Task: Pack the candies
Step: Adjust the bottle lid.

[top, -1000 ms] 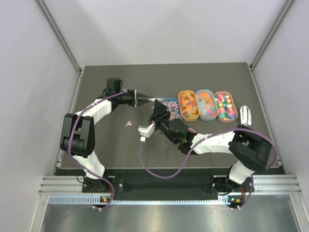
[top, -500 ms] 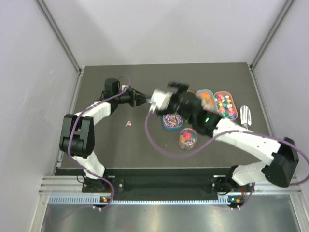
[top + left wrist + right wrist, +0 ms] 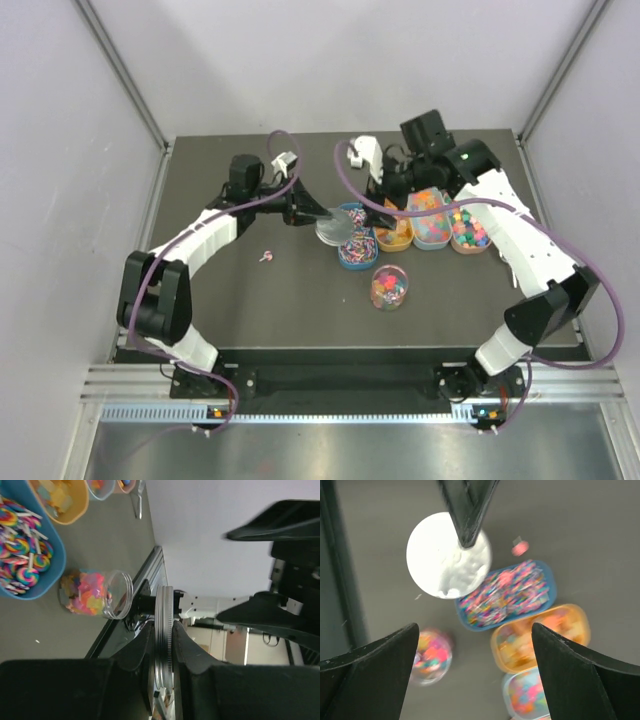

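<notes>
Top external view: we see a dark table (image 3: 250, 300) with both arms reaching over its far half. The left arm (image 3: 205, 232) stretches toward the table's centre. The right arm (image 3: 520, 240) rises from 4 o'clock and bends back over the trays.

Four oval trays lie side by side, running from the centre toward 3 o'clock: a blue tray (image 3: 352, 266), an orange tray (image 3: 394, 247), a pale blue tray (image 3: 433, 246) and a pink tray (image 3: 471, 250). The candies (image 3: 462, 222) fill these trays in mixed colours, and more of them sit in a clear jar (image 3: 128, 592), which stands at 5 o'clock of the blue tray, close to it but apart from it. The jar's mouth is uncovered.

The left gripper (image 3: 306, 212) is clamped on a round lid (image 3: 335, 227), which hangs over the blue tray's 10 o'clock end; in the left wrist view we see the lid edge-on between the fingers.

In the right wrist view the right gripper (image 3: 475, 627) has its fingers spread wide apart with nothing between them, looking down on the lid and trays.

A lone pink sweet (image 3: 266, 258) lies on the table at 9 o'clock of the blue tray, well apart from it.
</notes>
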You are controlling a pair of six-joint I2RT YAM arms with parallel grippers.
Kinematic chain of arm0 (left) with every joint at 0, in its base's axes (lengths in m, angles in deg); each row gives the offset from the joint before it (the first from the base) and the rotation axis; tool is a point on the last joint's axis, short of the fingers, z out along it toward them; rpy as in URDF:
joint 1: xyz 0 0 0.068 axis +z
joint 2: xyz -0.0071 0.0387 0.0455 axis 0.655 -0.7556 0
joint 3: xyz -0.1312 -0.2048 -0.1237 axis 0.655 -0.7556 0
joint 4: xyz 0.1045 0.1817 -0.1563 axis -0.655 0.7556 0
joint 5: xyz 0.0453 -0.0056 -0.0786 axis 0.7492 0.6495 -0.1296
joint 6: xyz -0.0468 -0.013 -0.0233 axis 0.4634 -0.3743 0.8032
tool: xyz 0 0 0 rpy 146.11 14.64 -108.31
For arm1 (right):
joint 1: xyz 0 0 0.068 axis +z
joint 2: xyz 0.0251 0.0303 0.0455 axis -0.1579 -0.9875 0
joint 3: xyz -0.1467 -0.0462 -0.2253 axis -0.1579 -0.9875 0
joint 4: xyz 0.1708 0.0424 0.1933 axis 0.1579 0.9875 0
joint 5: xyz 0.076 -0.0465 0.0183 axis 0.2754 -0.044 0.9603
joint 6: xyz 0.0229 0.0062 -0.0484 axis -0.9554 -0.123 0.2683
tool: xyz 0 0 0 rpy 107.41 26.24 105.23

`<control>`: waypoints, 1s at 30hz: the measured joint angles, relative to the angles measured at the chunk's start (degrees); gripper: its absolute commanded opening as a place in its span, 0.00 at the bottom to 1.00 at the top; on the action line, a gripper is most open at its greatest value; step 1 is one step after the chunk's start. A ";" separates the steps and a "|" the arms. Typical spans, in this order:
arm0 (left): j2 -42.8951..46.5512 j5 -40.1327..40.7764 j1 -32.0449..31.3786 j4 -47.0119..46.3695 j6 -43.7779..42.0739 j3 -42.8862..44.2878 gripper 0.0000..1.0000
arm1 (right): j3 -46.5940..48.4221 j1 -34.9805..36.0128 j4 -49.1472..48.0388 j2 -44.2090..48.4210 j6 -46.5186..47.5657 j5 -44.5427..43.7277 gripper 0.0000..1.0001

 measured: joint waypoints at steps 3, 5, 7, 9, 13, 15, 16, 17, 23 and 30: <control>1.60 -0.94 -2.71 0.90 -2.93 0.00 0.00 | -5.03 1.25 5.03 0.20 1.57 0.11 0.98; 1.88 -1.49 -3.85 0.74 -3.30 -0.02 0.00 | -7.41 3.23 7.08 0.68 2.64 -0.83 1.00; 1.90 -1.92 -4.44 0.33 -2.86 -0.04 0.00 | -8.59 5.42 8.04 1.27 3.43 -1.77 1.00; 1.90 -2.34 -4.57 -0.24 -1.92 -0.07 0.00 | -8.76 7.23 8.48 1.88 4.15 -2.45 1.00; 1.29 -3.15 -4.79 -3.43 1.62 -0.04 0.00 | -8.76 9.64 8.22 2.84 4.63 -4.92 1.00; 0.52 -3.45 -4.85 -4.74 3.30 -0.04 0.00 | -8.76 10.16 7.87 2.93 4.55 -6.64 1.00; 0.17 -3.50 -4.87 -5.25 4.02 -0.04 0.00 | -8.76 10.29 7.72 2.93 4.52 -7.32 1.00; -0.22 -3.50 -4.92 -5.84 4.85 -0.04 0.00 | -8.76 10.49 7.50 2.91 4.52 -8.09 1.00; -0.81 -3.54 -5.55 -6.97 6.93 -0.04 0.00 | -8.79 11.28 5.38 2.91 4.61 -11.56 1.00; -0.81 -3.89 -6.19 -7.82 8.96 -0.04 0.00 | -8.59 11.28 2.78 2.43 4.07 -12.94 1.00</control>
